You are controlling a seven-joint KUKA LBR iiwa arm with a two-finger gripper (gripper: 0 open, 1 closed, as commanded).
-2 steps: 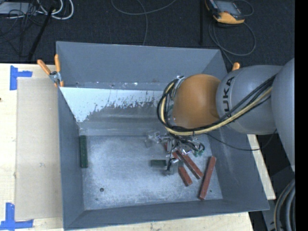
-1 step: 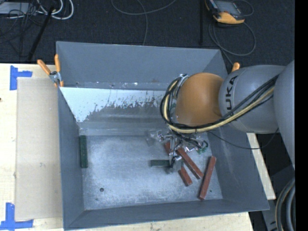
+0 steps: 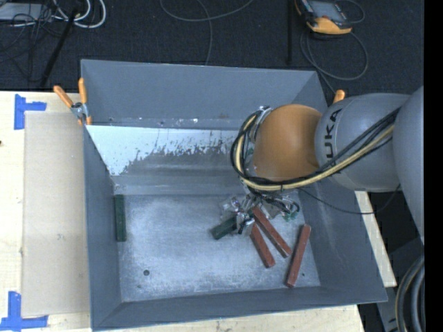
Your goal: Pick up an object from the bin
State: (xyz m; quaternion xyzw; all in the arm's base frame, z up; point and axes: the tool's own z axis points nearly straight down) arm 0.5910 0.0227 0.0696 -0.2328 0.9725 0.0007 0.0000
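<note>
My gripper (image 3: 241, 217) is down near the bin floor, right of the middle, under the arm's wrist. A short dark green block (image 3: 222, 231) lies tilted at its lower left, touching or nearly touching its tip. A reddish-brown stick (image 3: 271, 232) runs diagonally from under the gripper toward the lower right. A second, shorter reddish-brown stick (image 3: 261, 247) lies just below it.
A third reddish-brown stick (image 3: 298, 255) lies nearly upright near the bin's right wall. A long dark green bar (image 3: 120, 218) lies along the left wall. The arm and its cables hang over the bin's right rear.
</note>
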